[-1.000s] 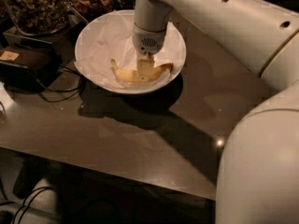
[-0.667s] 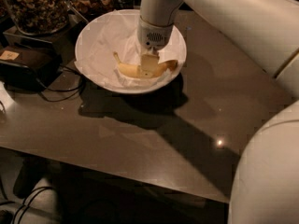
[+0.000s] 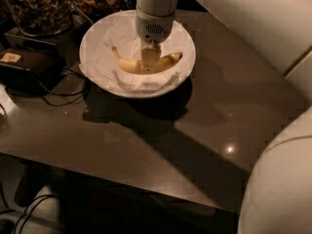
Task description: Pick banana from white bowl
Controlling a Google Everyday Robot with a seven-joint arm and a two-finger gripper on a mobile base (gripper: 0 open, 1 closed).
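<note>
The banana [image 3: 168,62] is yellow and curved. It is held up over the middle of the white bowl [image 3: 102,38], stem to the left and dark tip to the right. The bowl is wide, shallow and lined with crumpled white paper, and it stands at the back of the dark table. My gripper [image 3: 150,58] reaches straight down from the white wrist [image 3: 155,13] toward the bowl. It sits at the banana's middle and hides that part of it.
Glass jars of nuts [image 3: 39,6] stand behind the bowl at the left. A black box [image 3: 24,69] with cables [image 3: 63,99] lies left of the bowl. The dark table [image 3: 146,145] has its front edge near the bottom. My white arm fills the right side [image 3: 282,179].
The gripper has lifted the banana by its middle off the bottom of the bowl. The near part of my arm has swung to the right of the view.
</note>
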